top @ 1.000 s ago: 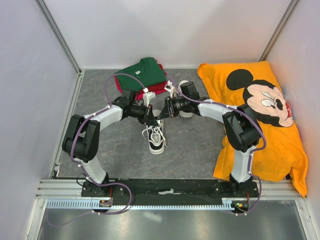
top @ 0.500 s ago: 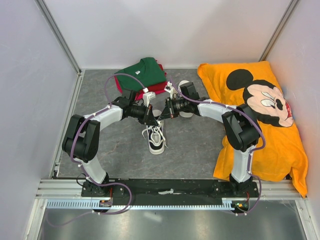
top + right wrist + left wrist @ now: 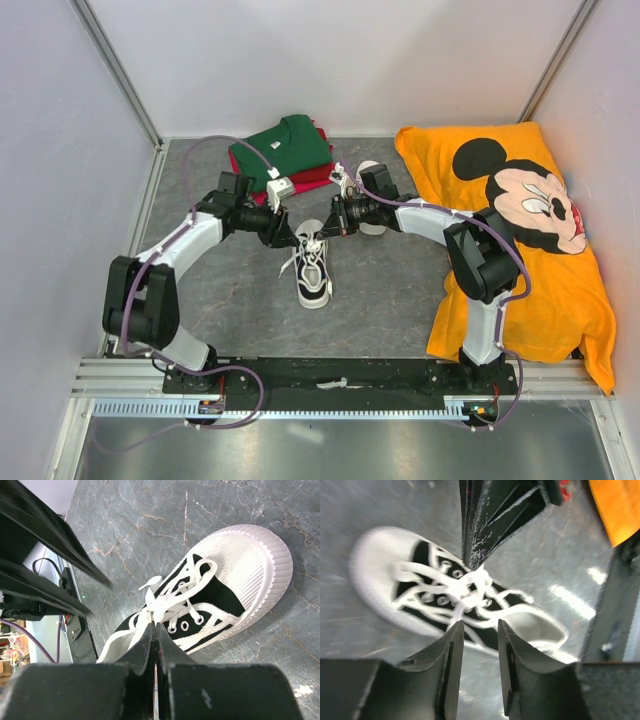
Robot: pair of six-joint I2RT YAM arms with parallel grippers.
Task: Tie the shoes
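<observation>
Left arm reaching inward, left gripper part open, empty, just above shoe, right arm bent inward, right gripper closed, pinching white lace, shoe mid-table, grey marbled table, orange Mickey Mouse cloth right, folded green shirt rear, white walls

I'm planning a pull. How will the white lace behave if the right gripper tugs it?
The lace probably flops rather than holds shape: it lies in loose curves across the shoe. The shoe looks small and light, sitting free on the table, so a hard tug by the right gripper may drag or tip it.
</observation>
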